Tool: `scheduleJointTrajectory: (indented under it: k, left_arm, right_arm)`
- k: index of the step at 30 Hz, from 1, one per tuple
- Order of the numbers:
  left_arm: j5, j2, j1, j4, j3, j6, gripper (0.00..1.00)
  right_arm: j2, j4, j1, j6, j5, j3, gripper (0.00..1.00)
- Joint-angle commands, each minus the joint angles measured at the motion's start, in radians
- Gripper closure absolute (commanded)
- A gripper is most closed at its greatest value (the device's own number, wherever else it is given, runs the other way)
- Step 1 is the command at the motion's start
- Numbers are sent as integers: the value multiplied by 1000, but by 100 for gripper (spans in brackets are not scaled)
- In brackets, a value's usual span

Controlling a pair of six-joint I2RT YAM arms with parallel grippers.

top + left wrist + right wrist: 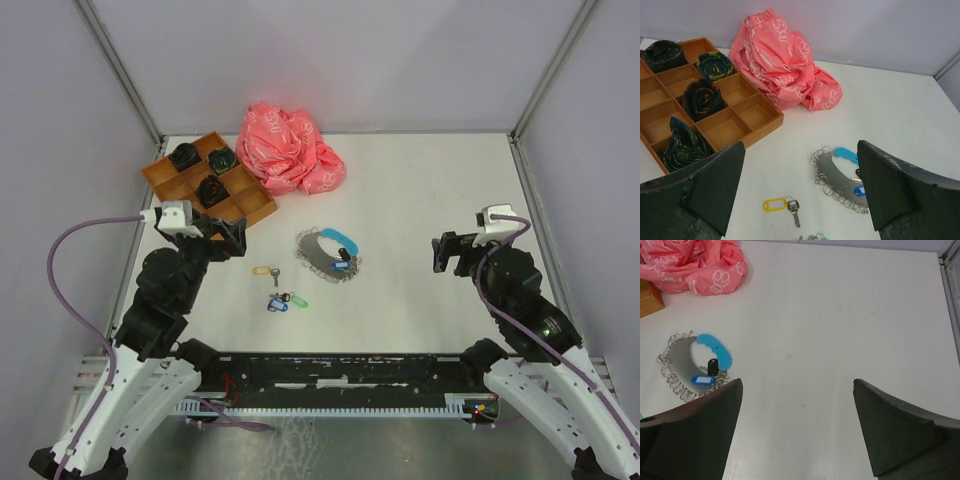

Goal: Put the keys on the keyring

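Keys (268, 272) w/ yellow, blue & green tags lie loose on the surface (420, 190) near the L pincer (237, 240), wide apart & empty, so that one is closer. Keyring (328, 252) sits past them, mid-surface, long way slanting far-left to near-right; R pincer (441, 254), also apart & empty, is farther.

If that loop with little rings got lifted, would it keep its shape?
Probably: the keyring looks like a solid band edged with small rings, so it would likely hold its curve. The blue segment looks rigid. Lying flat, it seems unlikely to roll.
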Motion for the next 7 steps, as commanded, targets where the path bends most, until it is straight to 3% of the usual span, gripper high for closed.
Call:
scheduleJointTrajectory:
  k: [1, 7]
  left_arm:
    - [28, 3, 11, 42, -47, 52, 1]
    - [27, 2, 13, 30, -52, 57, 1]
  right_arm:
    - [13, 22, -1, -41, 30, 44, 0]
    - [24, 38, -1, -52, 25, 40, 0]
